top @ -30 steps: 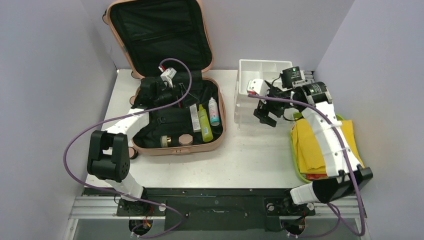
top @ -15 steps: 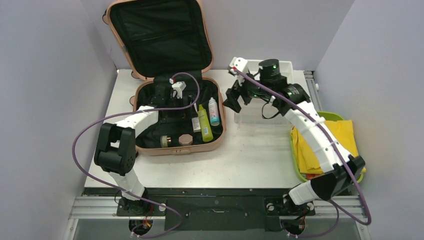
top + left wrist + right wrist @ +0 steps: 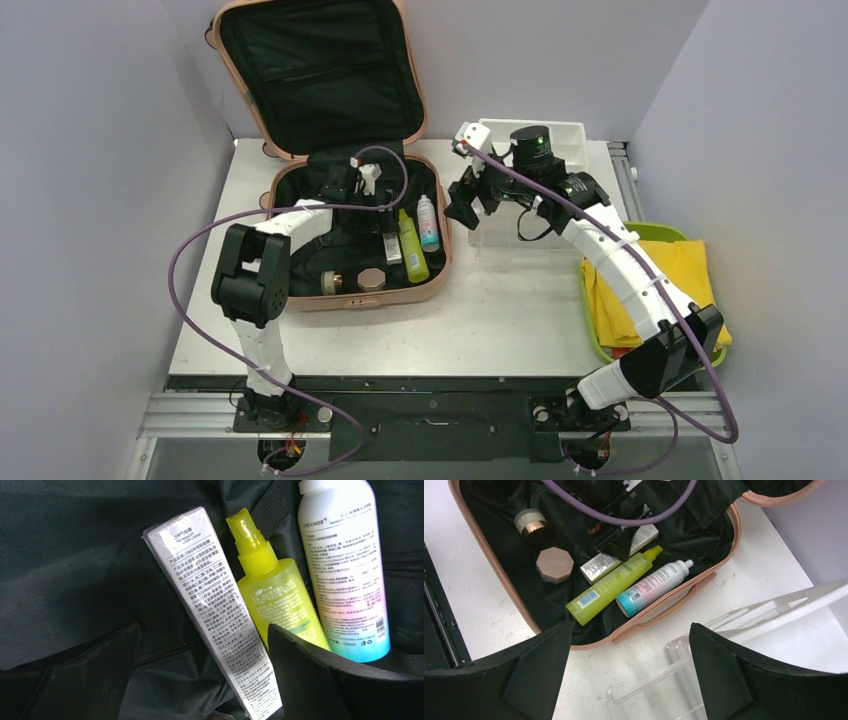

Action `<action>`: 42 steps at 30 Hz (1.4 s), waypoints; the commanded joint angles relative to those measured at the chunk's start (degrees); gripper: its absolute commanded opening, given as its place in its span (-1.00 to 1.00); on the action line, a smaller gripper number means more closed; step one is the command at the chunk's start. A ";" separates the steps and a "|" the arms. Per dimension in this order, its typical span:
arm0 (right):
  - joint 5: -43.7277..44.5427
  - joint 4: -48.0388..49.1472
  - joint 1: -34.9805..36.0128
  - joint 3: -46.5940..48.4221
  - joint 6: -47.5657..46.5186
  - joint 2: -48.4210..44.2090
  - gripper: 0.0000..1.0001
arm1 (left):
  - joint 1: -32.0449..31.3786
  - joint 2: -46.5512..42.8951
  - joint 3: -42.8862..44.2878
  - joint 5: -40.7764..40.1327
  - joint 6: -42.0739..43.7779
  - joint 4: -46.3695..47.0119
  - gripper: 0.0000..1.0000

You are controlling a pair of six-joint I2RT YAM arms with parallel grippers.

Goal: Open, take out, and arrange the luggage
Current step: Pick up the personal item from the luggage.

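Open jaws at the pink luggage (image 3: 350, 298)
The left jaws are spread wide and empty, low inside the luggage over a white box (image 3: 215, 615), a yellow bottle (image 3: 280, 600) and a white can (image 3: 345, 565). The right jaws, also spread and empty, hang just right of it, by a clear bin (image 3: 500, 235). The luggage lies on the surface, lid up.

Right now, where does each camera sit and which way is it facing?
Top: fixed above and behind the bases, looking down on table and open luggage; left arm and right arm show.
Left wrist: low in the luggage, close on box, yellow bottle, spray can; open left end effector at bottom.
Right wrist: right of the luggage, looking down into it and onto the organizer; open right end effector at bottom.
Shared: both wrist views show that box, bottle and can.
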 commanded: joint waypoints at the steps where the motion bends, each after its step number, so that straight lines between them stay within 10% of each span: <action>1: 0.67 2.17 0.42 -1.55 -2.39 -3.69 0.65 | -1.52 2.07 3.97 -2.01 -0.78 -1.57 0.93; 5: 1.69 1.76 0.27 -3.03 -3.53 -5.60 0.64 | -2.56 2.98 4.39 -4.44 -0.44 -3.23 0.96; 20: 6.58 -0.60 -3.58 -5.67 -6.52 -14.42 0.66 | -1.01 -2.83 3.80 -4.07 0.57 -4.61 -0.44; 30: 6.70 1.04 -17.57 -11.46 -6.83 -21.43 0.69 | 0.76 -11.31 12.37 6.52 -1.31 -2.80 -0.40; 42: 1.66 8.13 -38.26 -22.35 -0.75 -26.96 0.70 | -11.89 -8.93 23.77 22.71 -18.02 13.47 -0.38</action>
